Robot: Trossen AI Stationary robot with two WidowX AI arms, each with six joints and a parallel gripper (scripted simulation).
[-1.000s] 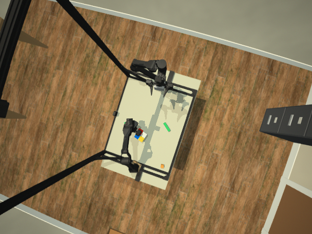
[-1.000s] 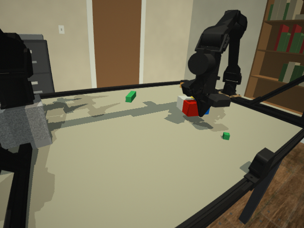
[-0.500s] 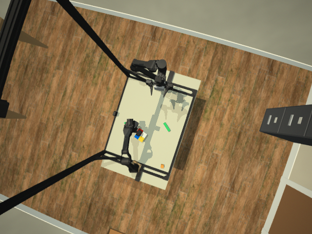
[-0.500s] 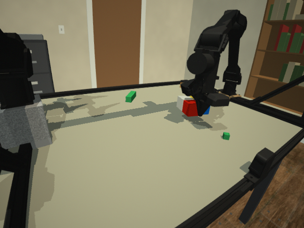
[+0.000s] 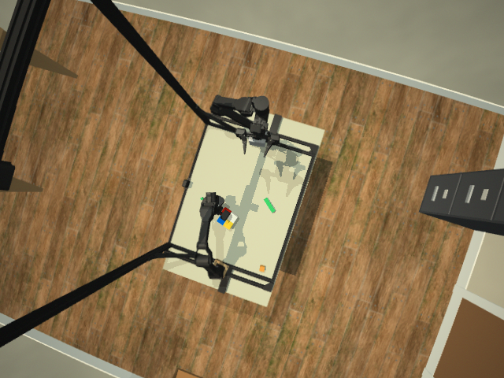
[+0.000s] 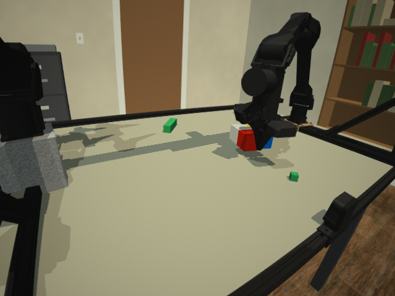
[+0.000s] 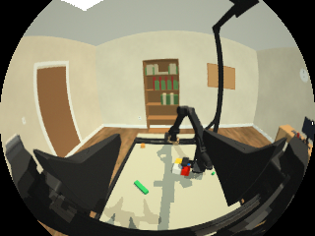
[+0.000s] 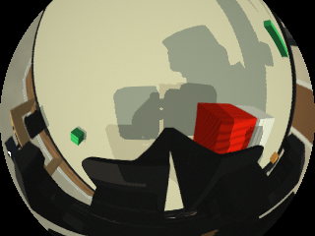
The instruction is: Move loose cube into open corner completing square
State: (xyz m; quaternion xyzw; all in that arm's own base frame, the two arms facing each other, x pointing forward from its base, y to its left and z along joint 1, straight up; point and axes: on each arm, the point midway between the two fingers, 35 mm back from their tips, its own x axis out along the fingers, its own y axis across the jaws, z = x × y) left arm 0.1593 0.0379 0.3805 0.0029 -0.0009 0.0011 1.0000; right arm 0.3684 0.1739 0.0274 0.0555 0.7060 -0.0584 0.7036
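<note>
Top view: left gripper (image 5: 255, 154) (image 7: 162, 134) stood wide, with nothing between its fingers, over one end of the table (image 5: 227, 162) (image 6: 159, 206) (image 7: 153, 172) (image 8: 98, 59). Right gripper (image 5: 225, 214) (image 6: 260, 147) (image 7: 185, 160) (image 8: 169, 130) was narrow and empty, partly covering the red cube (image 5: 227, 209) (image 6: 246, 140) (image 7: 185, 171) (image 8: 221, 125). Red sat at one corner of the cube group, beside the white cube (image 5: 233, 217) (image 6: 234, 134) (image 7: 176, 170) (image 8: 266, 123). Blue cube (image 5: 220, 220) (image 6: 267, 142) (image 7: 189, 164) and yellow cube (image 5: 228, 224) (image 6: 248, 125) (image 7: 178, 160) occupied the other positions. Which cube was the loose one could not be told. Green bar (image 5: 269, 205) (image 6: 170, 125) (image 7: 141, 187) (image 8: 277, 38) and orange block (image 5: 261, 268) (image 7: 143, 146) (image 8: 274, 157) lay apart from the group.

Exterior view: right gripper pointed down at the red and blue cubes, its tips in front of blue. Contact with either could not be confirmed. The small green cube (image 5: 201, 198) (image 6: 294, 176) (image 7: 213, 173) (image 8: 77, 136) lay apart, on the table.

Left wrist view: left fingers were spread, one at each side. All four cubes were grouped beyond, with the right gripper close by.

Right wrist view: right fingertips met at a point, holding nothing. Red stood just beside them, partly hidden by one finger, with white behind it. Flush seating of the faces could not be verified.
</note>
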